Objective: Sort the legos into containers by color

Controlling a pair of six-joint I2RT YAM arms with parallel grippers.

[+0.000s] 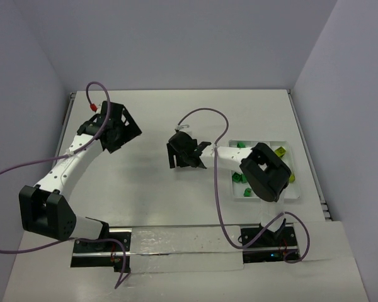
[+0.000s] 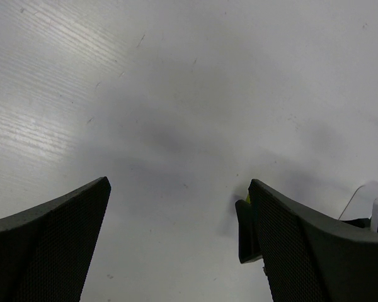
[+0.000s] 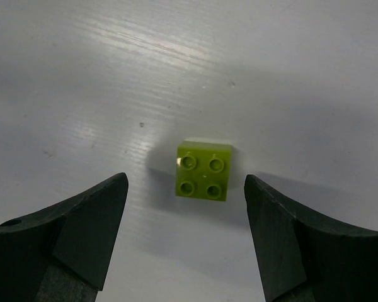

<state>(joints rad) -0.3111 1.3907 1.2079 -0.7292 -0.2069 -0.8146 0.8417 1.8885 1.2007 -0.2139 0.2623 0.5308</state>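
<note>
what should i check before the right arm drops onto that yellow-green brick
1. Right fingers open: ok, they stand wide apart.
2. Yellow-green brick between them: ok, touching neither, a little nearer one finger than the other.
3. Brick lying flat, studs up: ok.
4. Nothing else in the closing path: ok, only table shows around the brick in the right wrist view.
5. Room in the right compartment of the tray: cannot tell, the right arm covers much of it.
6. Left fingers out of the way: ok, open and far off to the left.
</note>
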